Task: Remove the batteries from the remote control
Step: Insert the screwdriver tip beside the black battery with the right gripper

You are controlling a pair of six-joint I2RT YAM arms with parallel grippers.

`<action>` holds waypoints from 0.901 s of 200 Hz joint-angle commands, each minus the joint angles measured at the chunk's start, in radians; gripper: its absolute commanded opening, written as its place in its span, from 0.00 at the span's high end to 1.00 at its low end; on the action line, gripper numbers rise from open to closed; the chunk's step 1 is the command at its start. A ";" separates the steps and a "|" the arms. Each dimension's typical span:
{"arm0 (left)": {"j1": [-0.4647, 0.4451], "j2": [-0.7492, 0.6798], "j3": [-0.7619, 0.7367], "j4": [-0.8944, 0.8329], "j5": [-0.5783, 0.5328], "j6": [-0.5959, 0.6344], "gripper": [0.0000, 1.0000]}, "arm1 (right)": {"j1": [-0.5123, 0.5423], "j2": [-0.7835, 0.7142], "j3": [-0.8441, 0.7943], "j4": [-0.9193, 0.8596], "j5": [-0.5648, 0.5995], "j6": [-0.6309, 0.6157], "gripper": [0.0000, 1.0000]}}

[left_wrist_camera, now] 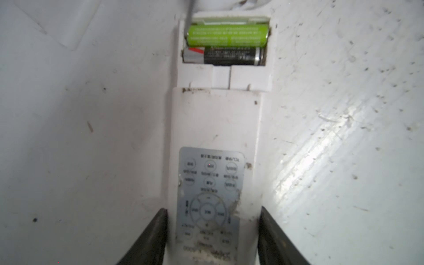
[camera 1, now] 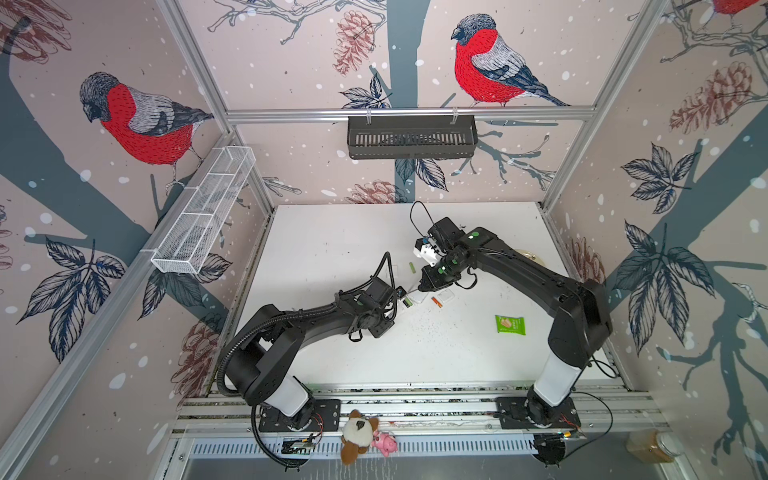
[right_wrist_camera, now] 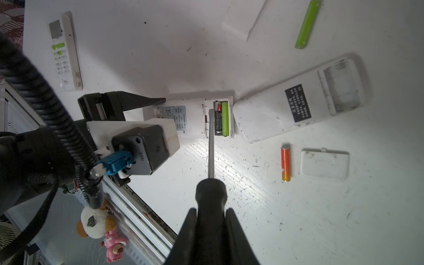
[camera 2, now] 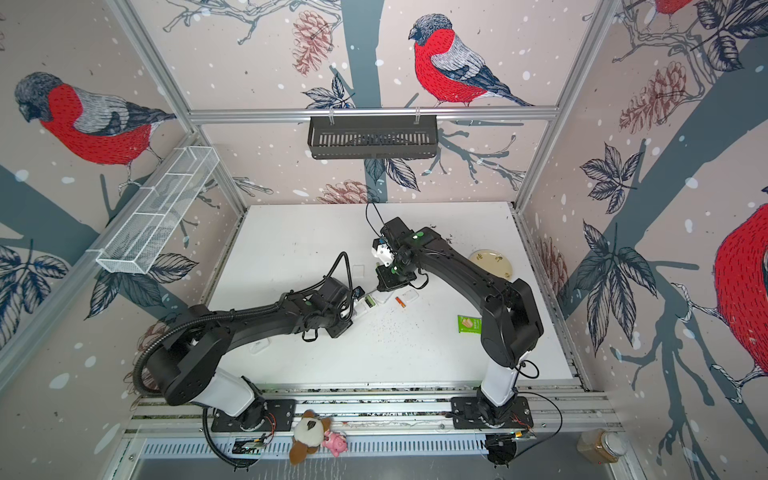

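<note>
A small white remote control [left_wrist_camera: 215, 119] lies back-up, and my left gripper [left_wrist_camera: 213, 210] is shut on its sides. Its open bay holds two batteries, a lime green one [left_wrist_camera: 227, 35] and a black one [left_wrist_camera: 229, 56]. My right gripper [right_wrist_camera: 211, 210] is shut on a black-handled screwdriver [right_wrist_camera: 211, 146]. The screwdriver's tip is over the bay by the end of the green battery. A loose green battery [right_wrist_camera: 307, 24] and an orange battery [right_wrist_camera: 285, 164] lie on the table. In a top view the two grippers meet mid-table at the remote [camera 1: 409, 301].
A larger white remote [right_wrist_camera: 298, 103] with an empty bay lies just past the held one, and a loose cover [right_wrist_camera: 324, 165] sits by the orange battery. A third remote [right_wrist_camera: 65, 52], a green packet [camera 1: 510, 325] and a plate [camera 2: 492, 262] lie further off.
</note>
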 commanded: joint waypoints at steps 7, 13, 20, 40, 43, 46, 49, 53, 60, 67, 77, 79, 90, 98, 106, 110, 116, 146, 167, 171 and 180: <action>-0.014 0.024 -0.004 -0.094 -0.069 0.028 0.70 | 0.004 0.020 0.034 -0.097 0.010 0.008 0.99; -0.014 0.025 -0.003 -0.096 -0.074 0.028 0.71 | 0.007 0.022 0.041 -0.105 0.010 0.006 0.99; -0.015 0.023 -0.004 -0.095 -0.076 0.029 0.71 | 0.010 0.026 0.048 -0.115 0.013 0.005 0.99; -0.022 0.017 -0.004 -0.094 -0.087 0.030 0.71 | 0.017 0.038 0.063 -0.141 0.030 0.004 0.99; -0.022 0.017 -0.004 -0.093 -0.088 0.031 0.72 | 0.018 0.040 0.065 -0.144 0.031 0.004 0.99; -0.022 0.016 -0.004 -0.092 -0.090 0.032 0.72 | 0.019 0.041 0.066 -0.147 0.032 0.004 0.99; -0.023 0.017 -0.004 -0.092 -0.092 0.032 0.72 | 0.020 0.044 0.070 -0.150 0.033 0.002 1.00; -0.025 0.016 -0.005 -0.093 -0.096 0.033 0.73 | 0.022 0.046 0.073 -0.154 0.035 0.002 0.99; -0.027 0.018 -0.006 -0.091 -0.102 0.035 0.74 | 0.024 0.050 0.077 -0.159 0.039 0.002 1.00; -0.031 0.020 -0.005 -0.095 -0.108 0.035 0.74 | 0.026 0.054 0.079 -0.163 0.045 0.004 0.99; -0.036 0.023 -0.003 -0.096 -0.120 0.036 0.75 | 0.026 0.060 0.085 -0.171 0.058 0.010 1.00; -0.037 0.023 -0.002 -0.096 -0.123 0.036 0.76 | 0.026 0.060 0.086 -0.172 0.061 0.011 1.00; -0.043 0.027 -0.003 -0.096 -0.137 0.035 0.76 | 0.026 0.065 0.090 -0.174 0.067 0.015 1.00; -0.046 0.031 -0.003 -0.096 -0.141 0.035 0.77 | 0.027 0.069 0.094 -0.172 0.070 0.020 1.00; -0.051 0.030 -0.004 -0.094 -0.143 0.035 0.77 | 0.031 0.075 0.098 -0.171 0.074 0.022 1.00; -0.053 0.031 -0.003 -0.094 -0.144 0.035 0.78 | 0.032 0.077 0.101 -0.171 0.073 0.024 1.00; -0.056 0.030 -0.003 -0.092 -0.146 0.036 0.78 | 0.035 0.080 0.102 -0.169 0.072 0.024 0.99; -0.066 0.031 -0.004 -0.089 -0.158 0.039 0.79 | 0.047 0.097 0.109 -0.177 0.077 0.022 1.00; -0.067 0.029 -0.004 -0.088 -0.162 0.038 0.79 | 0.047 0.099 0.107 -0.179 0.087 0.025 1.00; -0.069 0.029 -0.005 -0.088 -0.162 0.038 0.79 | 0.047 0.099 0.107 -0.180 0.087 0.024 0.99; -0.070 0.028 -0.006 -0.085 -0.164 0.039 0.79 | 0.047 0.099 0.106 -0.181 0.085 0.024 1.00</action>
